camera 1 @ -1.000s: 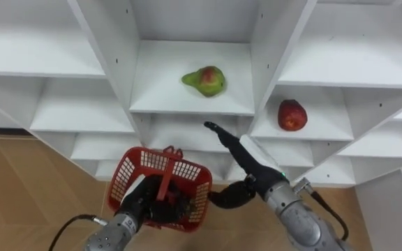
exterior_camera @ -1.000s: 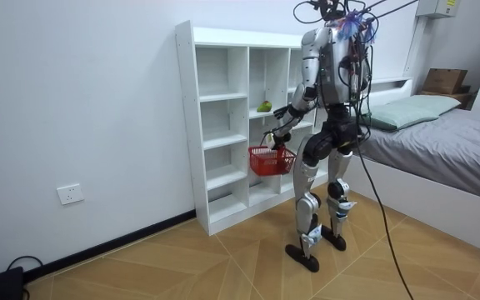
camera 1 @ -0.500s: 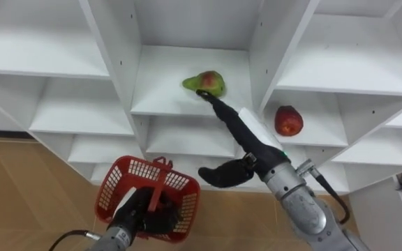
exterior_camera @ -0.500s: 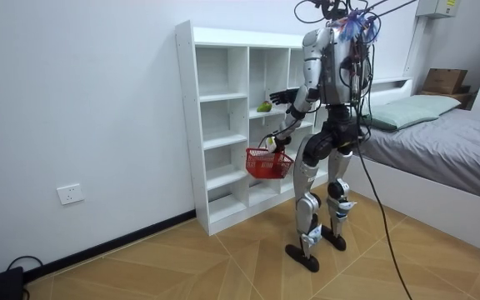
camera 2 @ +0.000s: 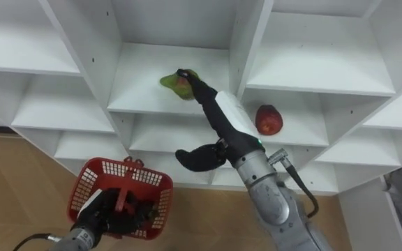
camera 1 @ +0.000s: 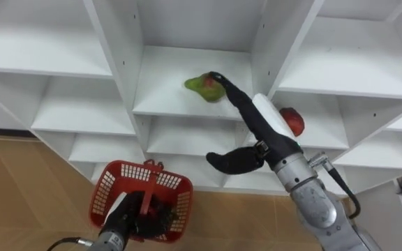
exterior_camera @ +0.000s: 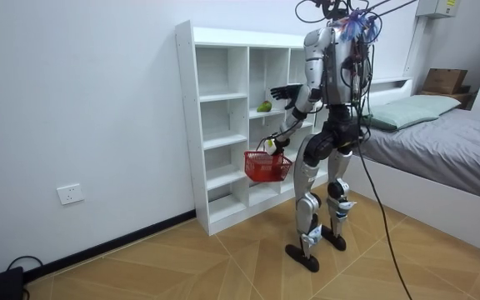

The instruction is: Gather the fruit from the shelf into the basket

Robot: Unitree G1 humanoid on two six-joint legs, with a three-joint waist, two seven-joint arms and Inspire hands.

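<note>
A green-and-red pear (camera 1: 199,86) lies on the middle shelf of the white closet (camera 1: 187,104). My right hand (camera 1: 264,129) reaches into that compartment, open, its straight fingertips (camera 1: 216,75) above and in front of the pear, not touching it. One compartment to the right lies a red fruit (camera 2: 269,119), partly behind my wrist in the left eye view. Low on the left hangs a red basket (camera 1: 117,173), with my left hand (camera 1: 132,217) shut on its handle. In the room view I stand facing the closet (exterior_camera: 223,125) with the basket (exterior_camera: 267,165) at hip height.
White upright dividers (camera 1: 114,56) stand on both sides of the pear's compartment. Wooden floor (camera 1: 26,188) lies below the shelves. A bed (exterior_camera: 440,129) stands at the room view's right, behind me.
My right hand has risen and stretched forward from below the shelf edge until its fingertips are above and in front of the pear. The basket has sunk lower and to the left.
</note>
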